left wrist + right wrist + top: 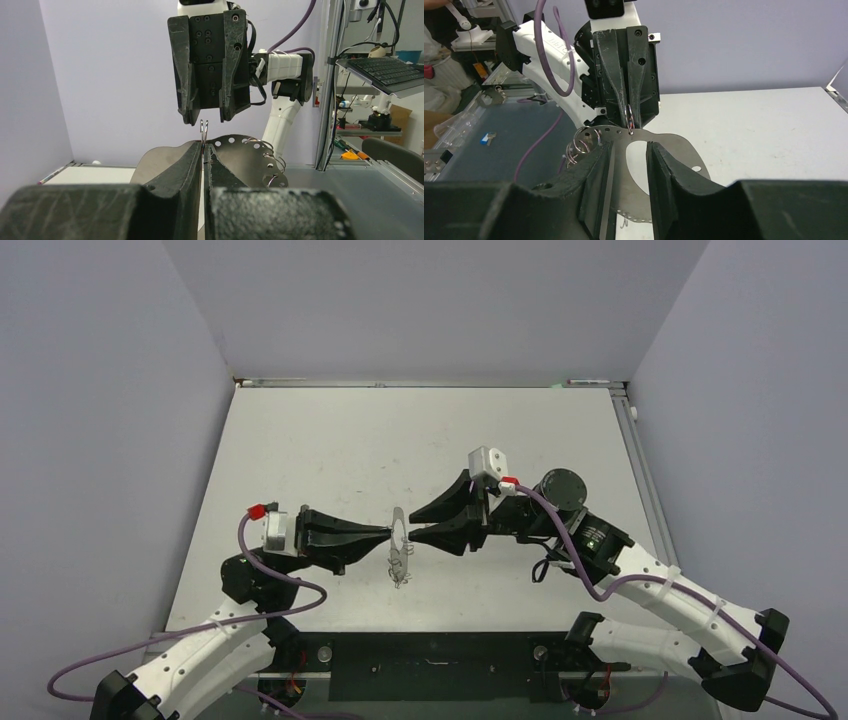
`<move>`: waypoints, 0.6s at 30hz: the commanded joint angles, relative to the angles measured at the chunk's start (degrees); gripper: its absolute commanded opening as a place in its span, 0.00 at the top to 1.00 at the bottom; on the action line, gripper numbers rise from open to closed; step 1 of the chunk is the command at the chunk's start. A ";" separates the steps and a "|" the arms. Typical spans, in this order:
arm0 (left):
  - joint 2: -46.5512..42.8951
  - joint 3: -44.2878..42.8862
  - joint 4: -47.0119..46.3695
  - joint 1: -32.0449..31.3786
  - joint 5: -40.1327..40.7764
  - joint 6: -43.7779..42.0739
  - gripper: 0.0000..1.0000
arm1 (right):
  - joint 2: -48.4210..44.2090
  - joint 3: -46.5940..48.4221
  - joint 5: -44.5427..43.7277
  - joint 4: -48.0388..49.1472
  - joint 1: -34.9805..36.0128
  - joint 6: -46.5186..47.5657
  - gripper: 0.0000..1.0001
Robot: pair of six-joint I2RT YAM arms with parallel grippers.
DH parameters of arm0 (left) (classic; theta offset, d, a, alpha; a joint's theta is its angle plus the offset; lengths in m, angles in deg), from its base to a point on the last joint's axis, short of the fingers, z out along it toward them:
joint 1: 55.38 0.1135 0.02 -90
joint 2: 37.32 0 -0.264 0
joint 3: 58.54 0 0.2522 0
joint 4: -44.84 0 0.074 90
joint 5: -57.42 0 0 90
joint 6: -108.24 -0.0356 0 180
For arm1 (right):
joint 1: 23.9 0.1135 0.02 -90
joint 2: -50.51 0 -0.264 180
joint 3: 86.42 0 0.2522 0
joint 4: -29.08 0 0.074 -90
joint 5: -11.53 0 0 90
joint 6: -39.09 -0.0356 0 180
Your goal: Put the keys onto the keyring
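Observation:
The keyring [676, 145] is a flat silver oval hoop with small holes along its rim and several small silver loops [584, 142] hanging from it. It stands on edge above the table [400, 540], between the two grippers. My left gripper [204, 145] is shut on a small loop [204, 129] at the hoop's top rim. My right gripper [630, 147] faces it from the other side. Its jaws stand apart just in front of the hoop, with nothing clamped between them. The keys are not visible in any view.
The white table [330, 440] is walled at the back and on both sides. A black strip [430, 655] runs along the near edge between the arm bases. Outside the cell, a small blue-and-white item [486, 138] lies on a dark surface.

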 commanded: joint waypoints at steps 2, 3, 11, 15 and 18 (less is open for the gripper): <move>0.59 -0.33 -5.38 -0.47 2.36 1.57 1.00 | 1.63 -0.43 3.24 7.84 -0.19 -2.02 0.70; 0.73 -0.33 -5.33 -0.48 2.38 1.57 1.00 | 2.03 -0.35 3.38 8.25 -0.17 -2.15 0.70; 1.55 -0.16 -6.29 -0.66 2.62 1.98 1.00 | 5.40 0.19 5.08 10.86 0.80 -2.85 0.73; 1.66 0.17 -6.47 -0.83 2.60 2.05 1.00 | 6.14 0.18 5.22 11.57 0.84 -3.19 0.76; 1.73 0.20 -6.25 -0.84 2.64 1.83 1.00 | 6.52 0.43 5.26 11.62 1.00 -3.17 0.80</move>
